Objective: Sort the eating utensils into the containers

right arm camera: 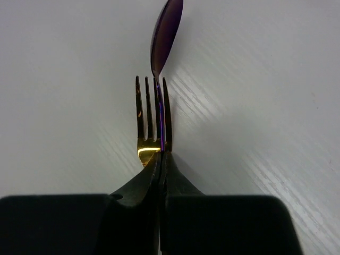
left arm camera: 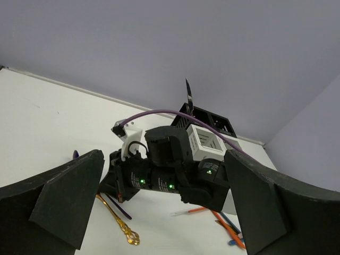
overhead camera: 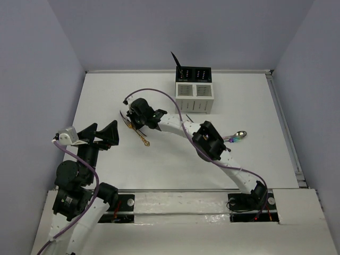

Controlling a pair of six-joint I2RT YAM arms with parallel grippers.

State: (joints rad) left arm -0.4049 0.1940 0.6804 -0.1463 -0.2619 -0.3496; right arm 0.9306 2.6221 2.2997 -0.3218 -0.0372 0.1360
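A white desk (overhead camera: pixel 106 95) with a faint streaked grain stands closed in on three sides by plain, pale grey-lavender walls (overhead camera: pixel 159 32). The light is soft and even, casting weak shadows.

The top external camera sits above and behind the arm bases and looks down over the whole table (overhead camera: pixel 106 95), far enough off to take in the containers (overhead camera: pixel 194 90) at the far edge. The left wrist camera sits low and well back, facing across the table toward the far wall between the spread fingers of the left gripper (left arm camera: pixel 163 154). With the top view it shares the containers, the right arm (overhead camera: pixel 175 125) and the gold fork (overhead camera: pixel 142 139). The right wrist camera hangs very near the tabletop (almost a close-up), looking along the right gripper (right arm camera: pixel 161 159) at the fork's tines and a purple spoon (right arm camera: pixel 166 32).
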